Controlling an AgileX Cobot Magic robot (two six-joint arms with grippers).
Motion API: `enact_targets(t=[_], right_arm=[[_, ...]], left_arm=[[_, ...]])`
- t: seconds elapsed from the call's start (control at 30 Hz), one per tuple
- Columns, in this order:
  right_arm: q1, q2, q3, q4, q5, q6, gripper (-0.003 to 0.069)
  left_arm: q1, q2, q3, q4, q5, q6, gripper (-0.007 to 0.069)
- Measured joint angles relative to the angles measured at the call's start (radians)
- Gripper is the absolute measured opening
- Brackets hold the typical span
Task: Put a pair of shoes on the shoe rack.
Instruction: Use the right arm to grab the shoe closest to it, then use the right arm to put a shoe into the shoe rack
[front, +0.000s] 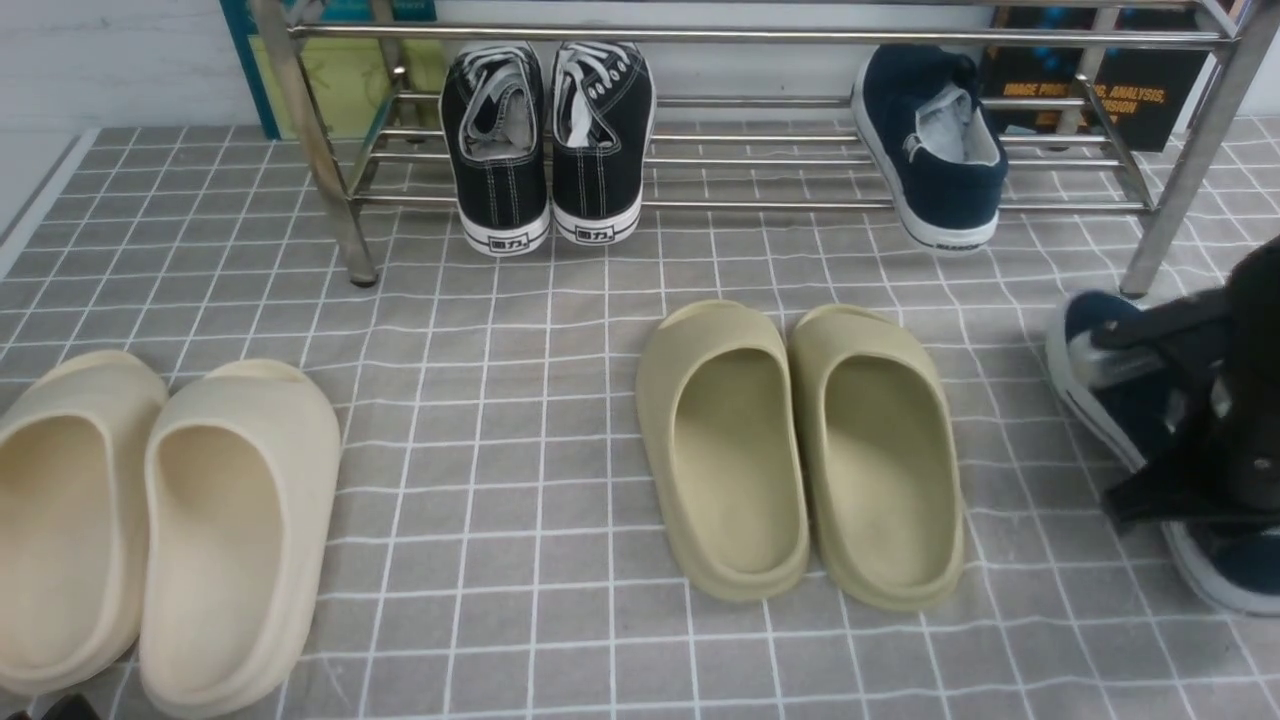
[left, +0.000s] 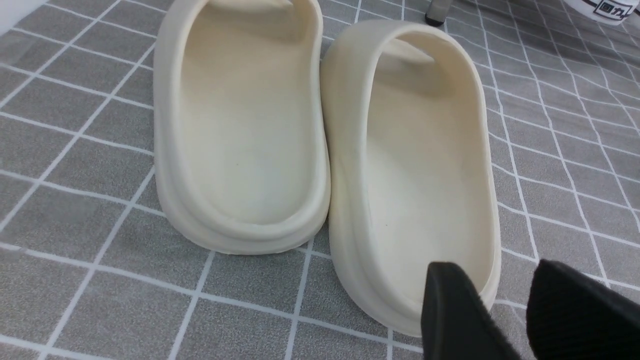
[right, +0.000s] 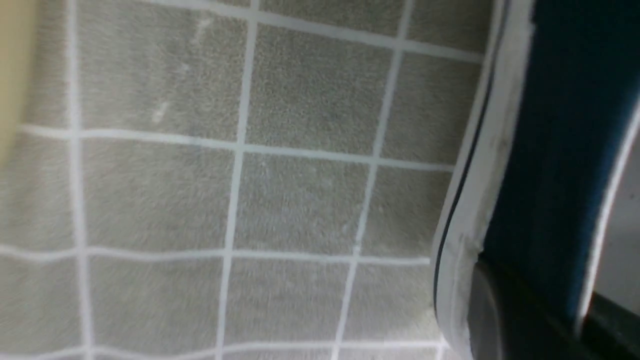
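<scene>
One navy slip-on shoe (front: 935, 160) rests on the lower bars of the steel shoe rack (front: 760, 33), towards its right end. Its partner, the other navy shoe (front: 1092, 312), lies on the floor mat at the right, in front of the rack's right leg. My right gripper (front: 1160, 430) is down on this shoe. In the right wrist view its fingers straddle the shoe's (right: 550, 125) side wall, one outside by the white sole and one inside, shut on it (right: 540, 300). My left gripper (left: 492, 272) hangs open over the heel of a cream slide, holding nothing.
Black lace-up sneakers (front: 545, 140) sit on the rack's left part. Olive slides (front: 800, 450) lie mid-mat, just left of the floor shoe. Cream slides (front: 160, 520) lie at the front left. The rack's right leg (front: 1185, 160) stands just behind the floor shoe.
</scene>
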Motion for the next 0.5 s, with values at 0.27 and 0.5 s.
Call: enact_targets(t=[0.27, 0.5], right_arm=[[0.000, -0.158, -0.143, 0.072, 0.090, -0.136, 0.0032], [0.000, -0.039, -0.273, 0.076, 0.113, -0.204, 0.0032]], left_arm=[[0.000, 0.000, 0.000, 0.000, 0.000, -0.001, 0.0239], [0.000, 0.000, 0.000, 0.000, 0.000, -0.001, 0.0239]])
